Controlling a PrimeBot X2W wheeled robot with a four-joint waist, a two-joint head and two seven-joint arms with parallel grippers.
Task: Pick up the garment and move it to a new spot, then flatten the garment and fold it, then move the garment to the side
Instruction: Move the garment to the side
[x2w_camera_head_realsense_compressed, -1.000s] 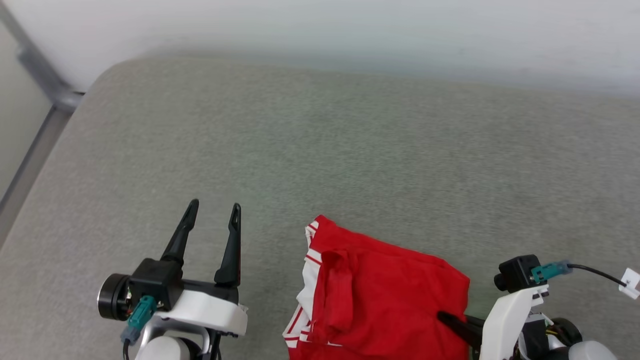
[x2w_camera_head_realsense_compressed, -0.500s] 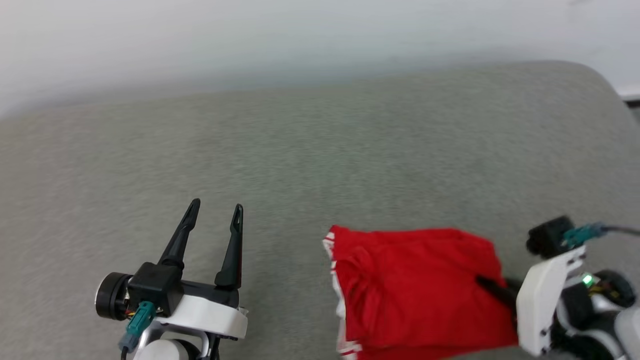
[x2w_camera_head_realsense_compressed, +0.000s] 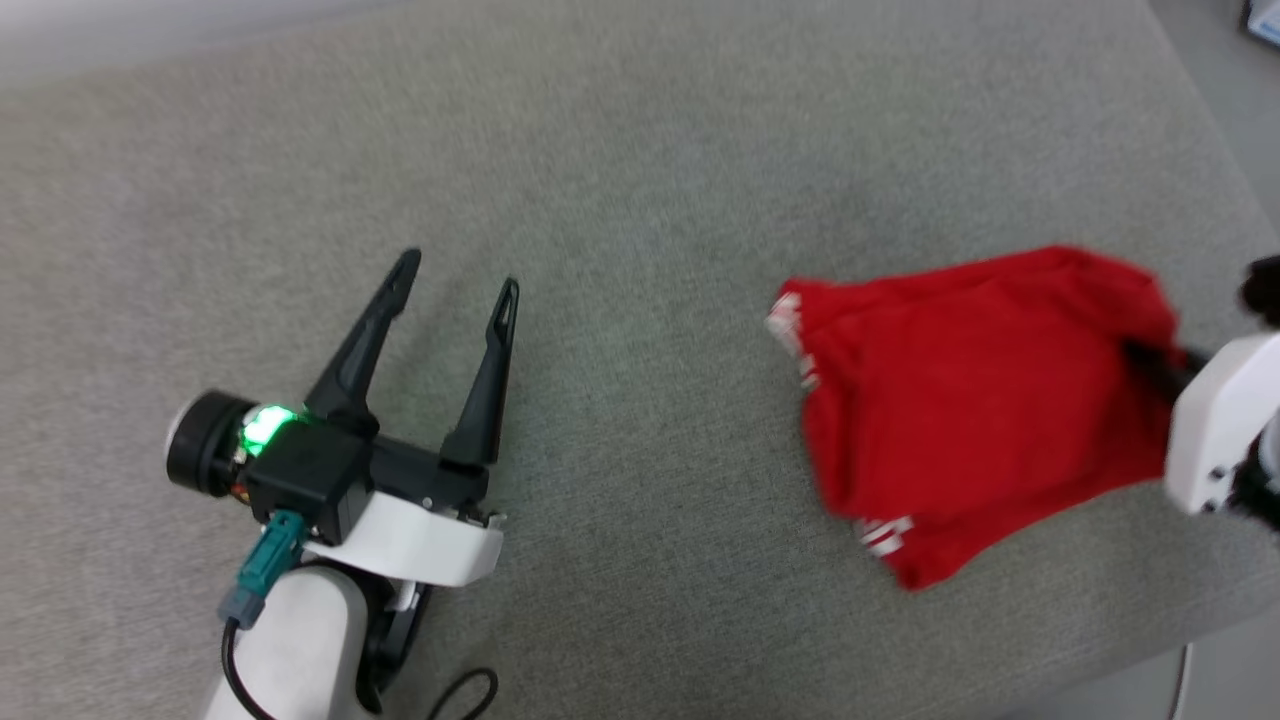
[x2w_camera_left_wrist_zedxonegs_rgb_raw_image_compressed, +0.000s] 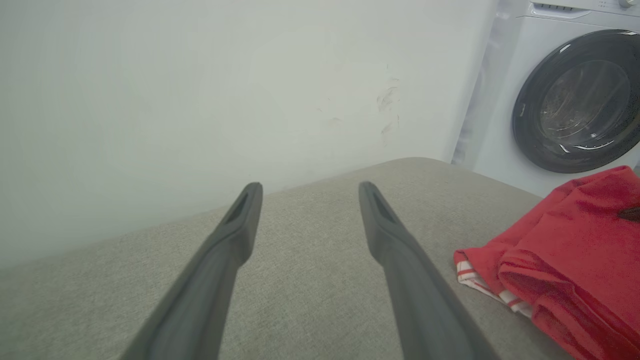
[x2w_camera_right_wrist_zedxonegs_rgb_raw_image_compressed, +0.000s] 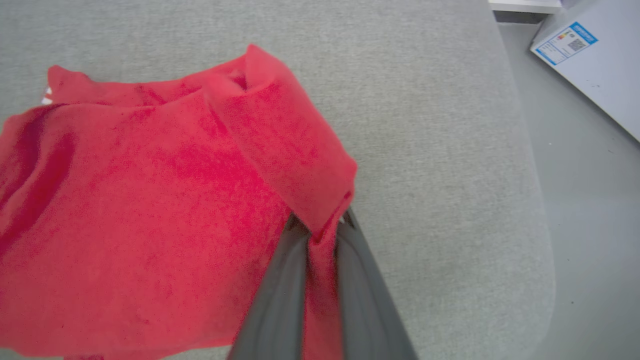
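The garment (x2w_camera_head_realsense_compressed: 980, 400) is a folded red jersey with red-and-white striped trim, lying at the right side of the grey padded table (x2w_camera_head_realsense_compressed: 640, 200). My right gripper (x2w_camera_head_realsense_compressed: 1140, 355) is shut on the jersey's right edge; in the right wrist view its two dark fingers (x2w_camera_right_wrist_zedxonegs_rgb_raw_image_compressed: 280, 295) pinch a fold of red cloth (x2w_camera_right_wrist_zedxonegs_rgb_raw_image_compressed: 150, 200). My left gripper (x2w_camera_head_realsense_compressed: 455, 275) stands open over bare table at the left, with nothing between its fingers (x2w_camera_left_wrist_zedxonegs_rgb_raw_image_compressed: 225, 250). The left wrist view has the jersey (x2w_camera_left_wrist_zedxonegs_rgb_raw_image_compressed: 565, 265) at its right. The numbers are hidden.
A white washing machine (x2w_camera_left_wrist_zedxonegs_rgb_raw_image_compressed: 575, 90) with a dark round door stands beyond the table's far end, beside a white wall (x2w_camera_left_wrist_zedxonegs_rgb_raw_image_compressed: 200, 90). The table's right edge (x2w_camera_right_wrist_zedxonegs_rgb_raw_image_compressed: 530, 175) drops to a grey floor, where a white box (x2w_camera_right_wrist_zedxonegs_rgb_raw_image_compressed: 590, 65) with a blue label lies.
The head camera has swung right and down. My right gripper has carried the jersey rightward, toward the table's right edge. The left gripper stays open but has turned.
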